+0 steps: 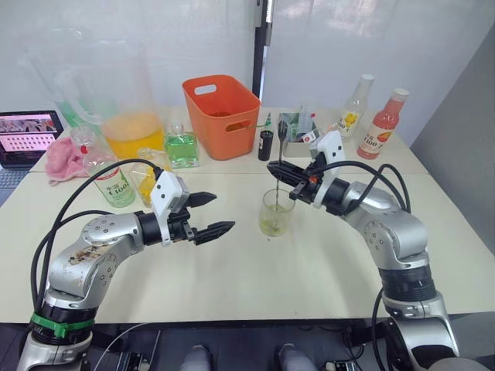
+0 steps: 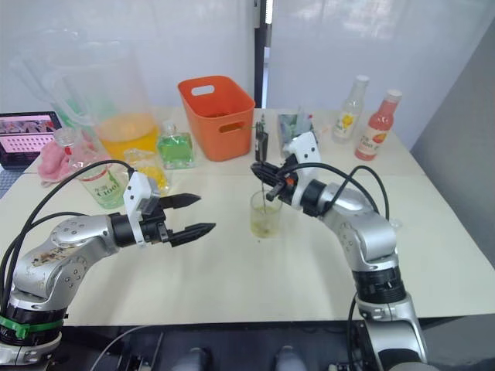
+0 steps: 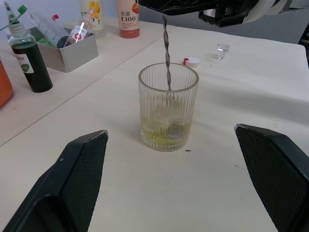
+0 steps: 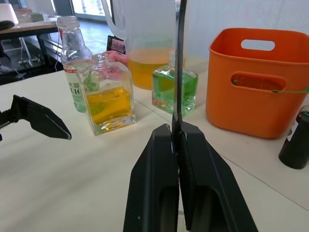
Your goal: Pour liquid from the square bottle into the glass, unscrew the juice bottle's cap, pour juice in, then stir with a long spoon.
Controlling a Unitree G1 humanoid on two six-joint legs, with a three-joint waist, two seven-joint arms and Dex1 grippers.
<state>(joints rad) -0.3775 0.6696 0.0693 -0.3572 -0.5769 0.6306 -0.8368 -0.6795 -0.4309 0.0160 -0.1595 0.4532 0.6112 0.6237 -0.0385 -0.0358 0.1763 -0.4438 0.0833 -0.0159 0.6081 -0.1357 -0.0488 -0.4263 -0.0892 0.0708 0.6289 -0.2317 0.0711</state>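
One ribbed clear glass (image 1: 276,212) with yellowish liquid is located at table centre. One long twisted metal spoon (image 3: 167,53) is clamped upright in the right gripper (image 1: 283,173), dipping into the glass. The left gripper (image 1: 215,215) is spread wide, empty. Two square bottles (image 4: 107,96) are counted behind.

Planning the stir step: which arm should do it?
Right. The right gripper is shut on the long spoon, whose tip already sits inside the glass. The left gripper is open, empty, beside the glass.
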